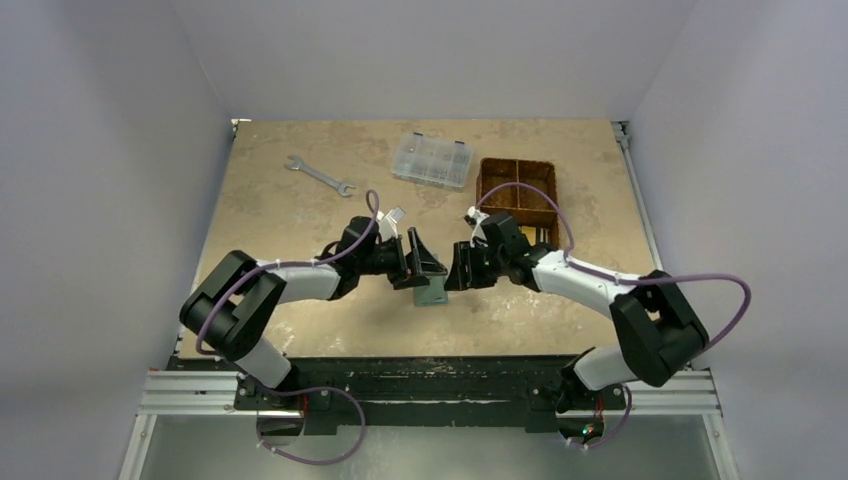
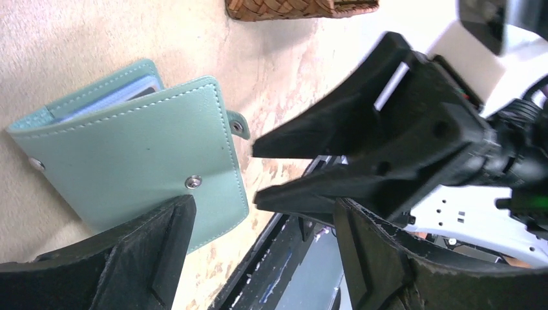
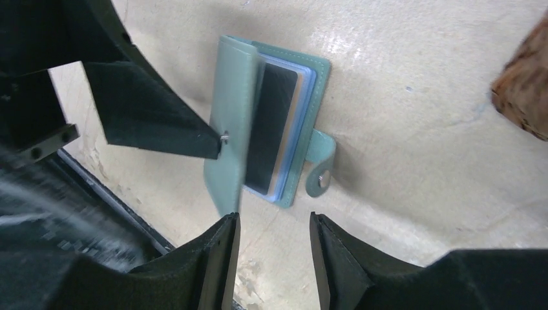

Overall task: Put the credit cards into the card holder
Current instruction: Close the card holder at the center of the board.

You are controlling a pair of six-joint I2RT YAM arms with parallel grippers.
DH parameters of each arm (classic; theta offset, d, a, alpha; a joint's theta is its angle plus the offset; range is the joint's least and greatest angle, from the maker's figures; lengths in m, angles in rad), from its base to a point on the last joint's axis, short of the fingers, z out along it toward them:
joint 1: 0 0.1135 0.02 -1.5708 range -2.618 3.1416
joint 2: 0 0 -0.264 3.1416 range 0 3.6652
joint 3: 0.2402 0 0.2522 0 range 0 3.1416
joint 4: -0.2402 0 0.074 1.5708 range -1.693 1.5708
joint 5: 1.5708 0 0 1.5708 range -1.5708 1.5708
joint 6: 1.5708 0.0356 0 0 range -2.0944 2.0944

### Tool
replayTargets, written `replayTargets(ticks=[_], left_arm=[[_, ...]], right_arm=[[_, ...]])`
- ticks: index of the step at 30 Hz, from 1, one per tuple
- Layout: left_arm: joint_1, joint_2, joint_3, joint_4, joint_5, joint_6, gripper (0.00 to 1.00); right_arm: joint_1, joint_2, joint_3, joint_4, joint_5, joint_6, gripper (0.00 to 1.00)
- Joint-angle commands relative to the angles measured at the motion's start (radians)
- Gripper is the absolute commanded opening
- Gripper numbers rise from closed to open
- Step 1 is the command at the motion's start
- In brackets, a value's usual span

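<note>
Both claws gape, empty. L claw (image 2: 262,206) rests one finger (image 3: 168,126) on holder's (image 2: 148,148) half-raised cover; R claw (image 3: 273,223) sits just short of it. Card (image 3: 271,123) inside. Next, prob.: press shut, snap tab (image 3: 320,168).

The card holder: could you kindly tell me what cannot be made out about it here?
Top external: the card holder is mostly covered by the left gripper and right gripper.
Left wrist: its cover hides the pocket contents.
Right wrist: the raised cover hides part of the card inside.
Top external: card inside too small to identify.
</note>
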State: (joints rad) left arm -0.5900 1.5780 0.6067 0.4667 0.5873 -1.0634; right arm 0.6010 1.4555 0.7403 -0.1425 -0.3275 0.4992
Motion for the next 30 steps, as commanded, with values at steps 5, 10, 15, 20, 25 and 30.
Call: replayTargets(ticks=[5, 10, 15, 20, 25, 30], left_arm=[[-0.004, 0.102, 0.051, 0.086, 0.036, 0.013, 0.78], [-0.002, 0.104, 0.067, 0.003, 0.011, 0.066, 0.68], [0.004, 0.105, 0.071, -0.033, -0.006, 0.079, 0.39], [0.003, 0.109, 0.074, -0.100, -0.030, 0.113, 0.22], [0.001, 0.146, 0.073, -0.107, -0.028, 0.123, 0.12], [0.001, 0.181, 0.071, -0.094, -0.018, 0.119, 0.03]], right_arm=[[-0.047, -0.060, 0.021, -0.093, 0.101, 0.010, 0.47], [-0.047, -0.015, 0.031, -0.024, 0.093, 0.016, 0.44], [-0.047, 0.003, 0.050, 0.010, 0.090, 0.011, 0.40], [-0.046, 0.011, 0.076, 0.004, 0.073, -0.003, 0.46], [-0.046, 0.027, 0.094, 0.003, 0.052, -0.018, 0.48], [-0.045, 0.063, 0.120, 0.001, 0.043, -0.028, 0.42]])
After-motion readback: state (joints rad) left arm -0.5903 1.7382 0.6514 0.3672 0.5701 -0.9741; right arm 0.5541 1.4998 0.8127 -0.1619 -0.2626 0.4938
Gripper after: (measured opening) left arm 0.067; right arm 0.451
